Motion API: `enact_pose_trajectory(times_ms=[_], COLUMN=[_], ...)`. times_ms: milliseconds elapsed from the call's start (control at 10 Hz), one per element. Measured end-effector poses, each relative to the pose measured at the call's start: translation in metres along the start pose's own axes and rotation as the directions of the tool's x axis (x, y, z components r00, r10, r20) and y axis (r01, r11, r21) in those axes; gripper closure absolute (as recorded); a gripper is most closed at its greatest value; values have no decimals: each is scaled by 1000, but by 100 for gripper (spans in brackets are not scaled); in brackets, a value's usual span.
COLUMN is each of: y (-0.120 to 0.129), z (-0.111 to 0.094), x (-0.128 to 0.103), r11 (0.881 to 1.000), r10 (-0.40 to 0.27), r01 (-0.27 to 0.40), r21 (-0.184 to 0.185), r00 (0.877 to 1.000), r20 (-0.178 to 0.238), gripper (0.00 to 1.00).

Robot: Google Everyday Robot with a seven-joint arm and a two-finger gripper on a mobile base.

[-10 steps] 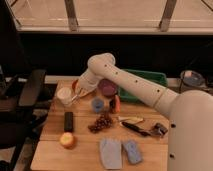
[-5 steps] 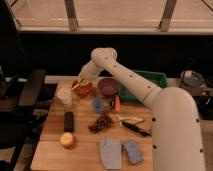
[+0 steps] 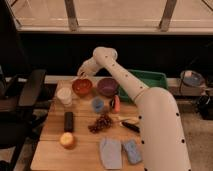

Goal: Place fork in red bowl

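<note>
The red bowl [image 3: 82,86] sits at the back left of the wooden table [image 3: 85,150], beside a purple bowl [image 3: 107,86]. My gripper [image 3: 81,74] hangs just above the red bowl's far left rim, reaching down from the white arm [image 3: 107,57]. It is shut on the fork [image 3: 75,78]. Only a slim pale tip of the fork shows, slanting down and left from the fingers. Whether the fork touches the bowl I cannot tell.
A white cup [image 3: 64,95] stands left of the red bowl. A blue cup [image 3: 98,104], an orange-red item [image 3: 116,103], grapes [image 3: 101,121], a black block [image 3: 68,121], an orange fruit [image 3: 66,140], a black-handled utensil [image 3: 131,125] and sponges [image 3: 120,151] lie on the table. A green tray [image 3: 150,78] sits back right.
The gripper has moved from over the white cup toward the back and right, and now hangs above the red bowl's rim. The objects on the table have not shifted.
</note>
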Motion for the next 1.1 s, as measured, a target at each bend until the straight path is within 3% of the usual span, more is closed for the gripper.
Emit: enact_pose_trajectory(times_ms=[300,900,1000,1100], y=[14,42,45,48], z=[10,24,25,24], x=[-9,-27,-27,-27], r11=[1000,997,995,995], r10=[20,82,97,102], r01=[-21,-83,-98,-104], r21=[5,0,4,9], r00=[1000,992,989,987], r20=[24,96,112,121], gripper=[98,40,26,21])
